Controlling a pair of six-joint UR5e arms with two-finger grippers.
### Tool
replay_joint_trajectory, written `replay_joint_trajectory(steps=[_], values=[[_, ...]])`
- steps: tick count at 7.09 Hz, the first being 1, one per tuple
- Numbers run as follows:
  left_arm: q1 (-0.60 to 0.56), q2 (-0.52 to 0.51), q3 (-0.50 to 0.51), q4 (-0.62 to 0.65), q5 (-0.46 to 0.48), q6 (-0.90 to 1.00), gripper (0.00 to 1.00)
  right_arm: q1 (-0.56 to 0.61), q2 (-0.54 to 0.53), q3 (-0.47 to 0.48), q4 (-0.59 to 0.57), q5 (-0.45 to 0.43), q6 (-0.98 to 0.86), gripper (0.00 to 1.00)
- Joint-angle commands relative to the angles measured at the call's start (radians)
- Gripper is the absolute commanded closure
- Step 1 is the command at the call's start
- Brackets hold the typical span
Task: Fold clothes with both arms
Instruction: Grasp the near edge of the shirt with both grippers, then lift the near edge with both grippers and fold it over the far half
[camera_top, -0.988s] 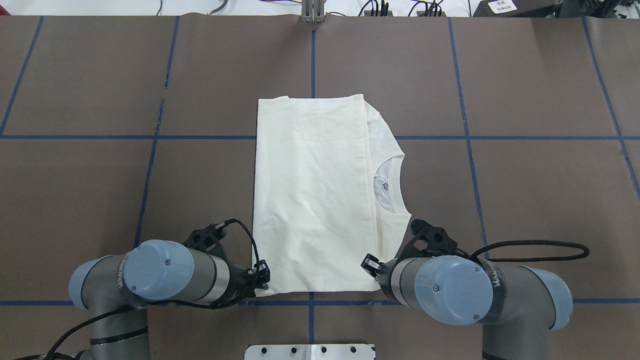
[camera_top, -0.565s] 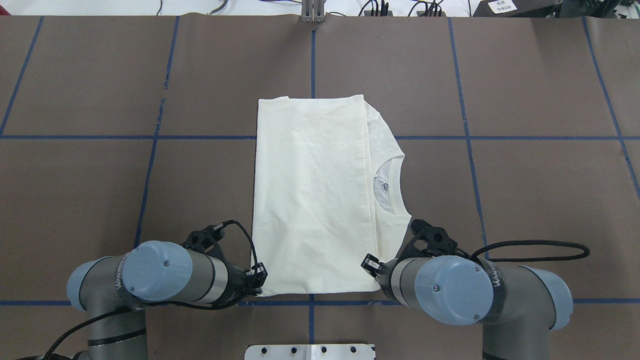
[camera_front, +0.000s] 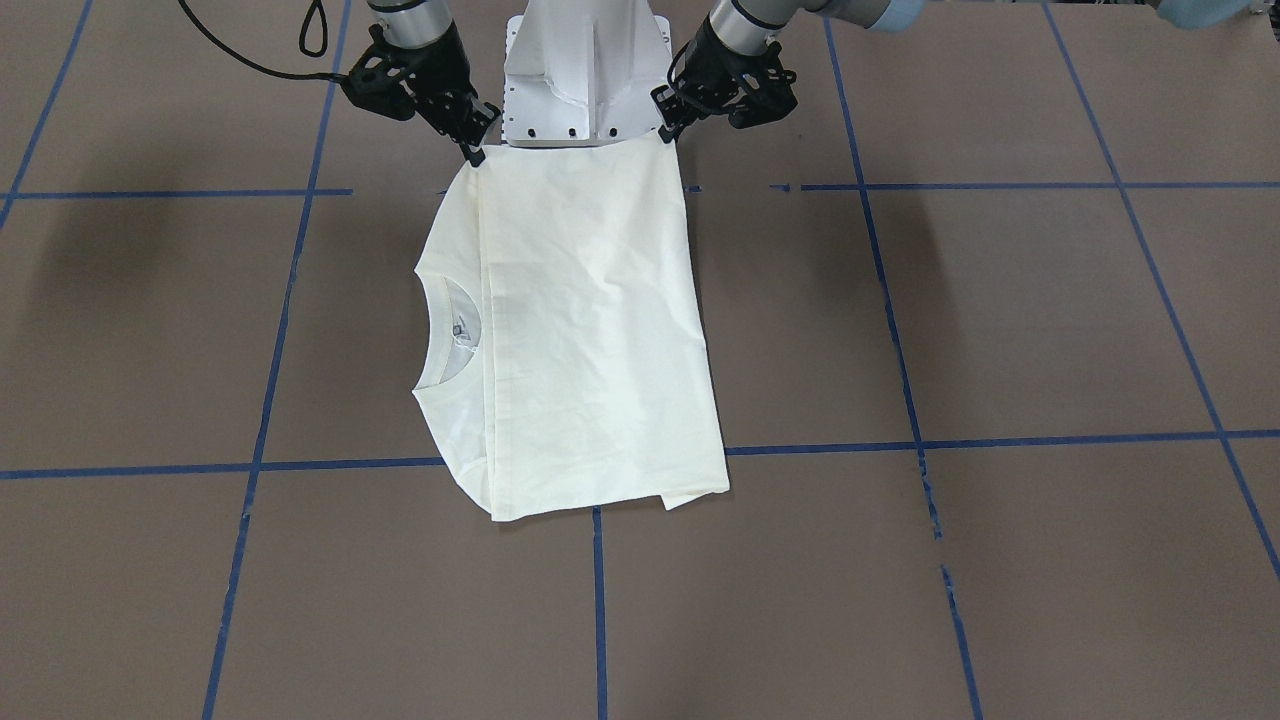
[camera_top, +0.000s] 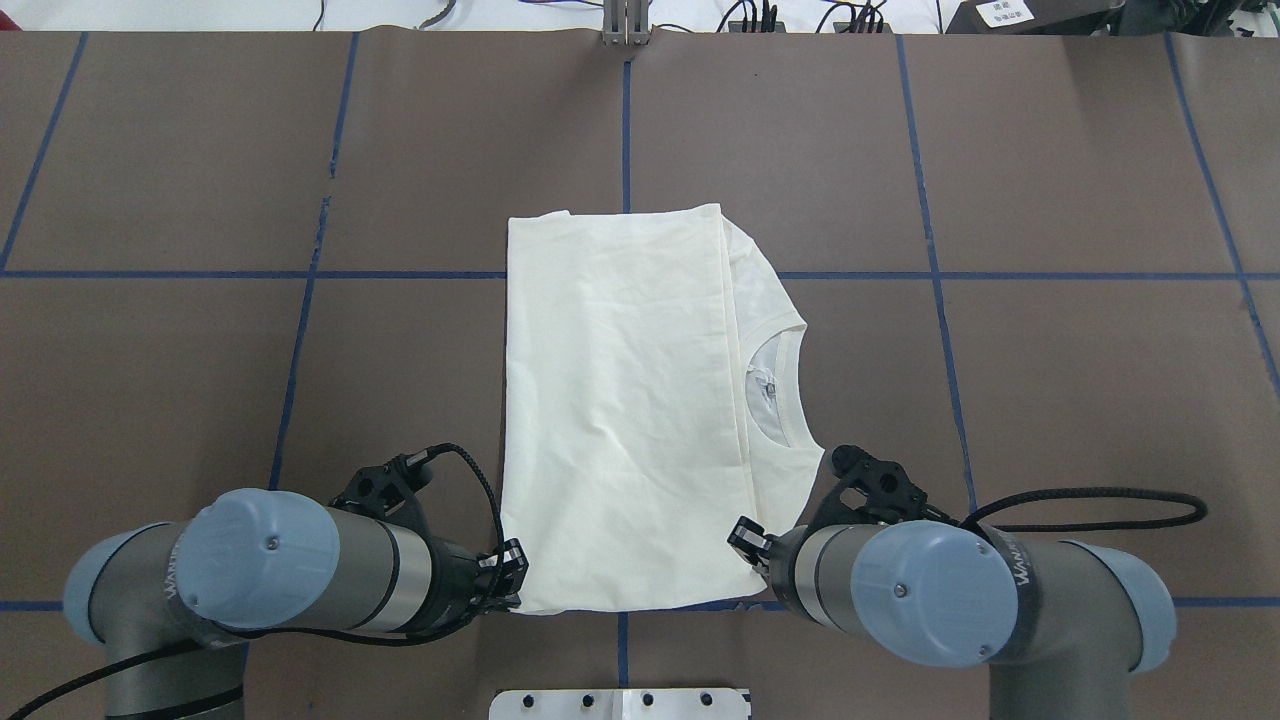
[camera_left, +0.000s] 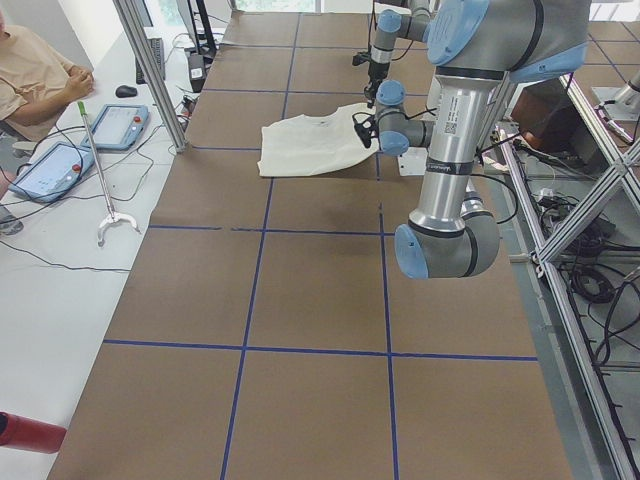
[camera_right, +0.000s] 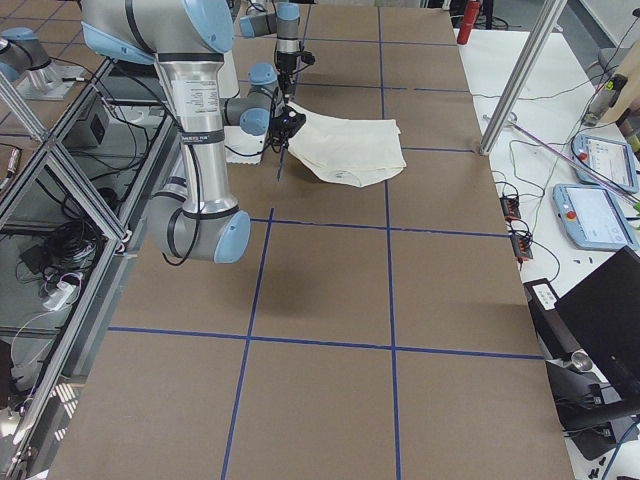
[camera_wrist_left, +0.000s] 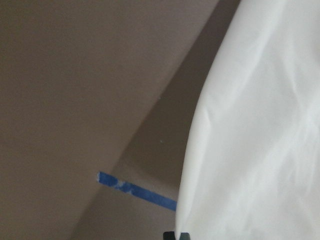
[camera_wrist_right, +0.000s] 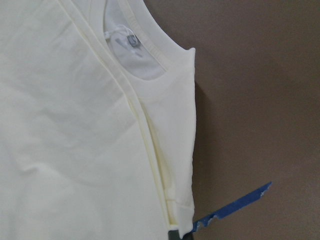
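A robotics lab: a brown surface (camera_left: 320, 290) gridded with blue tape (camera_left: 300, 349), aluminium framing (camera_left: 150, 70), teach pendants (camera_left: 50, 170) on an operator's (camera_left: 30, 80) white bench (camera_left: 60, 300) at nine o'clock, coiled cables (camera_left: 590, 285) at three o'clock.

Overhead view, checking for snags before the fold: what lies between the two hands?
The T-shirt's near edge runs from the left hand to the right hand, each at a corner; the overhead view shows it.
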Motion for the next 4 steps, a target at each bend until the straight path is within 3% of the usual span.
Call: replay_joint_trajectory(steps=[1,3,4], values=[[-0.100,-0.045,-0.022,0.045,-0.012,0.034,1.00,0.123,0.030,0.017,-0.006,0.025,-0.008,1.00],[-0.224,-0.091,0.054,0.047,-0.016,0.150,1.00,0.328,0.207,-0.195,-0.002,0.196,-0.037,1.00],[-0.261,-0.137,0.123,0.045,-0.017,0.170,1.00,0.385,0.249,-0.264,0.001,0.206,-0.078,1.00]])
